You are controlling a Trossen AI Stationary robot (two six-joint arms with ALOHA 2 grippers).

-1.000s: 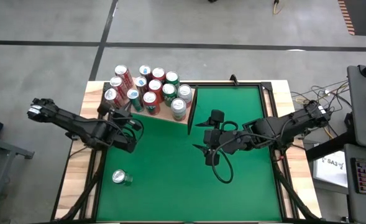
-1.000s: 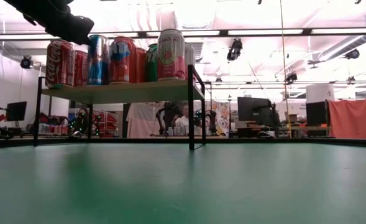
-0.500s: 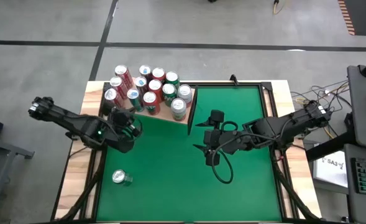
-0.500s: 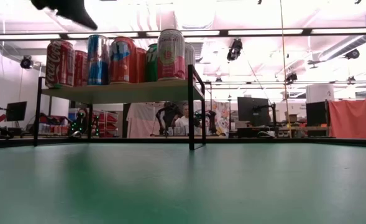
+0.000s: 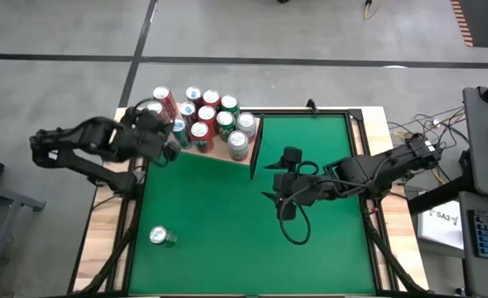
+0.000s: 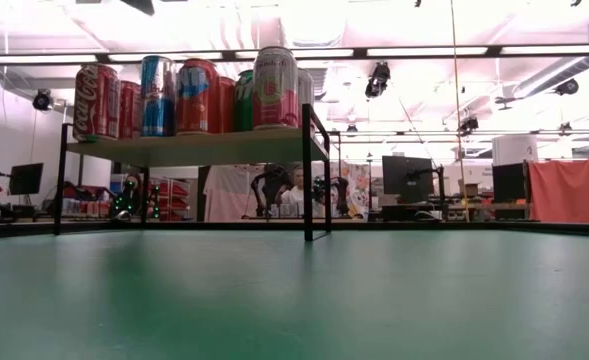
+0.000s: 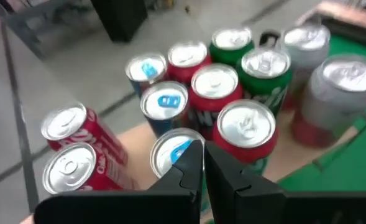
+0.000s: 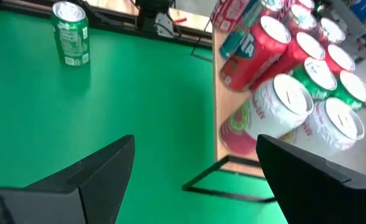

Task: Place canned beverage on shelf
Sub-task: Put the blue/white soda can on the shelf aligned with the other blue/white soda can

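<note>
The shelf [image 5: 213,154] is a pale wood board on dark legs at the table's far left, with a dark upright end panel [image 5: 254,151]. Several cans [image 5: 200,117] stand upright on it, and they also show in the low view [image 6: 194,95]. One green can [image 5: 161,237] stands upright on the green table near the left front; it also shows in the right wrist view [image 8: 71,26]. My left gripper [image 5: 171,139] hovers shut and empty above the cans at the shelf's left end [image 7: 204,163]. My right gripper [image 5: 277,195] is open and empty over the table's middle.
The cans fill most of the board, red ones [image 7: 77,168] at its left end and silver ones [image 7: 347,78] by the end panel. A dark frame [image 5: 355,124] runs along the table's edges. The green surface [image 5: 227,240] between the lone can and my right gripper is bare.
My left gripper has risen and turned nearly in place, ending above the cans on the shelf. In the low view it has climbed almost out of the top of the picture.
</note>
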